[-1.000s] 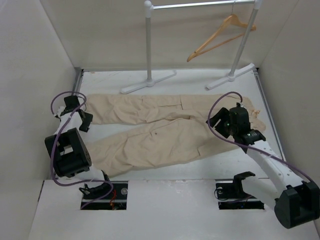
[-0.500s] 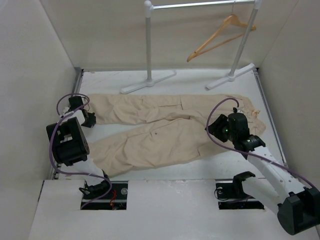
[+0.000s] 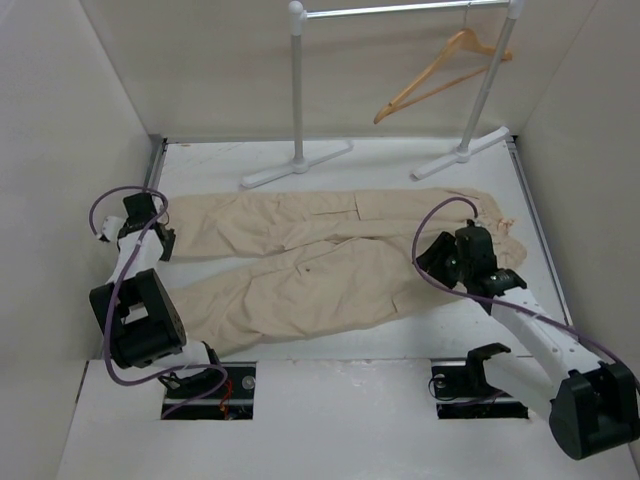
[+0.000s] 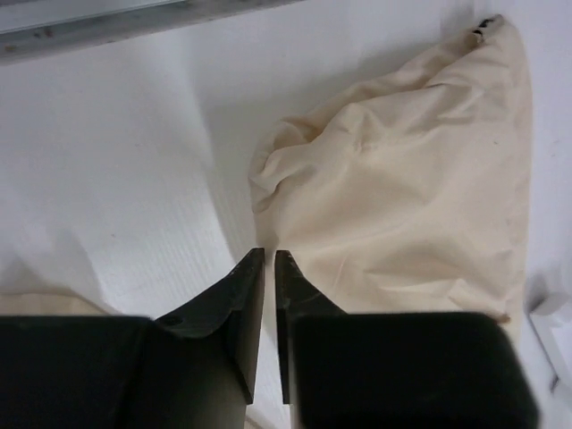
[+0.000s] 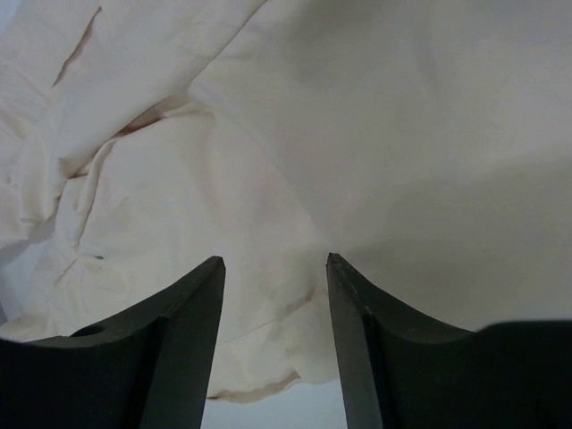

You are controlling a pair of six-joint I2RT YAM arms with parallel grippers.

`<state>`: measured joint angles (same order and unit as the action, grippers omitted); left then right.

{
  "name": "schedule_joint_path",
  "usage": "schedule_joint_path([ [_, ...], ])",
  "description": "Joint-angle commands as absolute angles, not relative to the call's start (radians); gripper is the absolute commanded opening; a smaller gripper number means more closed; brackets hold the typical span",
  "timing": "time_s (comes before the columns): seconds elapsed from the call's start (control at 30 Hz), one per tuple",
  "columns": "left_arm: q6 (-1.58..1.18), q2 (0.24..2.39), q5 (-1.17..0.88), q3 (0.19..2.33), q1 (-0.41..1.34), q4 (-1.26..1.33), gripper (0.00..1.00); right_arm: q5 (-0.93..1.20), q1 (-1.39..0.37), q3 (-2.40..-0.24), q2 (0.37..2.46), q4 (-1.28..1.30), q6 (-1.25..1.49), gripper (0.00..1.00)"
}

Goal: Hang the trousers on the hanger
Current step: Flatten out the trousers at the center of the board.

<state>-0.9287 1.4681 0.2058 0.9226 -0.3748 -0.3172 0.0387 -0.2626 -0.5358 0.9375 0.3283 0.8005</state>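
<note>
Grasping the beige cotton trousers [image 3: 300,270]: left jaws are sitting shut, empty, beside the cuff; right jaws are hovering half-open, needing a waistband pinch.

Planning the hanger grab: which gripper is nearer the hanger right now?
Right. Right gripper is at the trousers' waist end, nearly in line with the hanger; left gripper is at the leg cuffs, the opposite end.
</note>
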Motion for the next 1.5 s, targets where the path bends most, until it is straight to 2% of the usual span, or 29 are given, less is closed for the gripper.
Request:
schedule_joint_path([
  [0.0, -0.923, 1.454, 0.276, 0.878, -0.389, -0.417, 0.17, 0.051, -0.262, -0.586, 0.972, 0.284, 0.775, 0.59],
  [0.07, -0.919, 1.454, 0.276, 0.877, -0.403, -0.432, 0.34, 0.057, -0.263, -0.6, 0.992, 0.282, 0.772, 0.64],
  [0.1, -0.916, 1.445, 0.27, 0.879, -0.412, -0.433, 0.39, 0.06, -0.263, -0.607, 1.0, 0.282, 0.769, 0.66],
  [0.17, -0.907, 1.408, 0.258, 0.882, -0.423, -0.431, 0.43, 0.061, -0.263, -0.62, 1.012, 0.282, 0.767, 0.67],
  [0.23, -0.904, 1.355, 0.247, 0.887, -0.421, -0.439, 0.42, 0.061, -0.271, -0.63, 1.019, 0.282, 0.767, 0.65],
  [0.27, -0.904, 1.32, 0.242, 0.885, -0.407, -0.445, 0.4, 0.063, -0.275, -0.637, 1.022, 0.284, 0.767, 0.61],
  [0.3, -0.9, 1.287, 0.239, 0.878, -0.374, -0.454, 0.37, 0.064, -0.283, -0.641, 1.025, 0.287, 0.767, 0.53],
  [0.37, -0.89, 1.226, 0.256, 0.856, -0.314, -0.512, 0.35, 0.064, -0.303, -0.65, 1.028, 0.299, 0.767, 0.28],
  [0.43, -0.881, 1.165, 0.279, 0.819, -0.271, -0.596, 0.34, 0.064, -0.324, -0.66, 1.023, 0.322, 0.765, 0.19],
  [0.57, -0.87, 1.026, 0.348, 0.715, -0.255, -0.731, 0.4, 0.054, -0.376, -0.655, 1.015, 0.336, 0.761, 0.21],
  [0.67, -0.88, 1.017, 0.339, 0.654, -0.26, -0.743, 0.42, 0.064, -0.407, -0.652, 1.032, 0.33, 0.761, 0.24],
  [0.77, -0.911, 1.046, 0.304, 0.612, -0.266, -0.716, 0.4, 0.066, -0.455, -0.666, 1.046, 0.334, 0.758, 0.26],
  [0.9, -0.942, 1.078, 0.287, 0.562, -0.286, -0.663, 0.33, 0.066, -0.492, -0.672, 1.035, 0.344, 0.758, 0.3],
  [1.07, -0.962, 1.212, 0.264, 0.541, -0.367, -0.54, 0.26, 0.058, -0.492, -0.67, 1.0, 0.367, 0.762, 0.33],
  [1.27, -0.953, 1.428, 0.31, 0.708, -0.403, -0.381, 0.27, 0.063, -0.444, -0.69, 0.956, 0.403, 0.759, 0.35],
  [1.47, -0.916, 1.666, 0.269, 0.966, -0.355, -0.365, 0.31, 0.055, -0.415, -0.706, 0.937, 0.425, 0.765, 0.37],
])
